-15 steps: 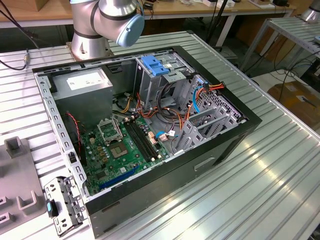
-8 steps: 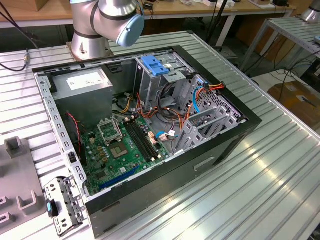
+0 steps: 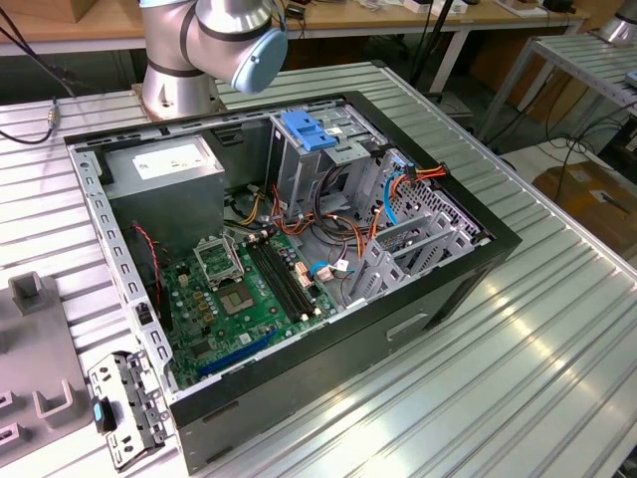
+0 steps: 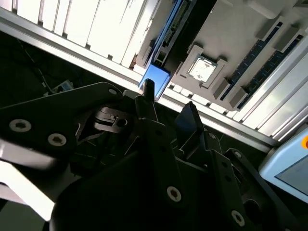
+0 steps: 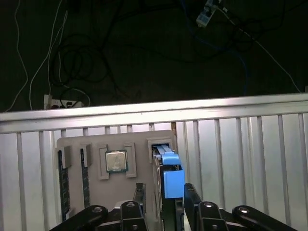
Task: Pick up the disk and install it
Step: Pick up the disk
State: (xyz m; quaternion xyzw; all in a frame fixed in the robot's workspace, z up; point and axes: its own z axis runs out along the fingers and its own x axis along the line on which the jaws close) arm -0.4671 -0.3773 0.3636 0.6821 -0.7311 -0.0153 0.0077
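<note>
At the exterior view's left, a grey tray (image 3: 30, 339) is cut off by the picture's edge, so its contents are hidden there. Just beside it a metal bracket (image 3: 124, 408) with a blue latch juts from the computer case's left edge over the ribbed metal surface (image 3: 518, 339). In the middle stands an open computer case (image 3: 478, 249). It holds a green circuit board (image 3: 249, 299), a grey power box (image 3: 169, 164), a metal cage (image 3: 309, 159) with a blue handle on top, and a tangle of wires (image 3: 338, 234). Behind the case, the arm (image 3: 229, 40) is cut off at the top. At the right are a second metal bench (image 3: 587, 60) and a cardboard box (image 3: 597, 189) on the floor.

In the first wrist view, the tray (image 5: 144, 139) holds two memory sticks (image 5: 62, 178) in slots, then a square chip (image 5: 115, 161). Next to these the disk (image 5: 172, 180) stands on edge in its slot, with only its blue frame clear. The hand (image 5: 164, 186) is released. Its dark fingers (image 5: 140, 192) are spread to either side of the disk, and whether they touch it is hard to make out. Beyond the surface's rim the floor (image 5: 120, 57) is dark, with loose cables.

In the second wrist view, the hand (image 4: 168, 96) hangs near the blue end of the disk (image 4: 156, 79).
</note>
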